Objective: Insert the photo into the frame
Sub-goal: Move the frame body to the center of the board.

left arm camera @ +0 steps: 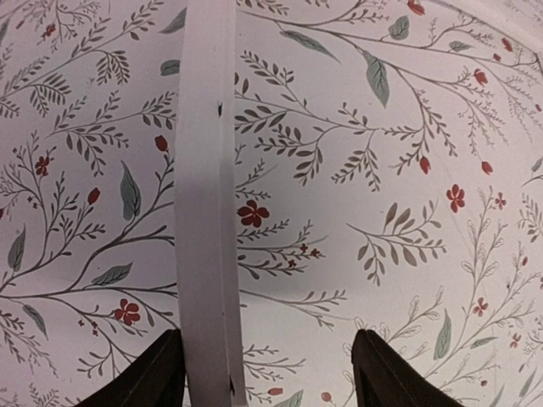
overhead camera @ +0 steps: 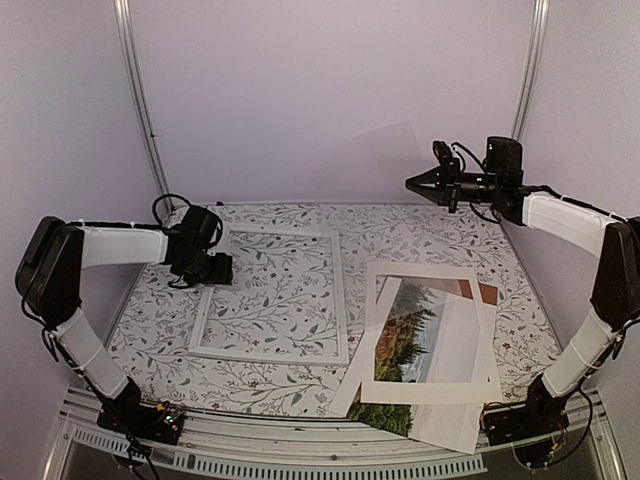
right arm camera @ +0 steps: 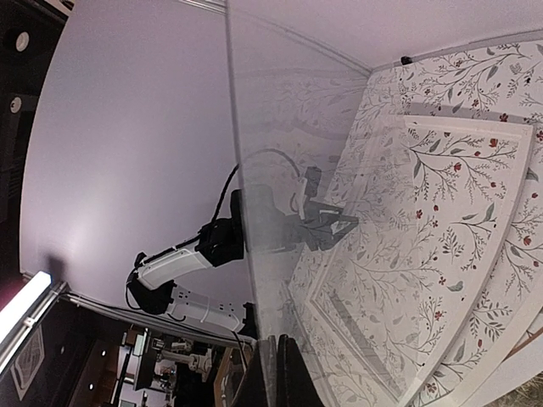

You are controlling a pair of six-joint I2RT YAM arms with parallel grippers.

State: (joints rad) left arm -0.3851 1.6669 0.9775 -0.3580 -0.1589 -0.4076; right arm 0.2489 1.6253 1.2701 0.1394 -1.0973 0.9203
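**Frame** (overhead camera: 340, 300): white, lying flat on the floral cloth (overhead camera: 450, 235), left of centre. The cloth shows through its opening.

**Photo** (overhead camera: 405, 335): on the right of the cloth, close beside the frame, under a white mat (overhead camera: 425, 272). The trees and hillside show through the mat's window, and a green strip sticks out at the near edge. A brown board (overhead camera: 487, 292) peeks out at the far right corner of the pile. Only the top view shows this pile whole.

**Left gripper** (left arm camera: 267, 339): low over the frame's left rail. Its wrist view shows the fingers (left arm camera: 161, 373) spread wide, with the rail just beside the left one. Nothing is gripped.

**Right gripper** (overhead camera: 412, 183): raised high at the back right. Its wrist view shows the fingers closed on the edge of a clear sheet (right arm camera: 288, 170), which is only a faint sheen from above.
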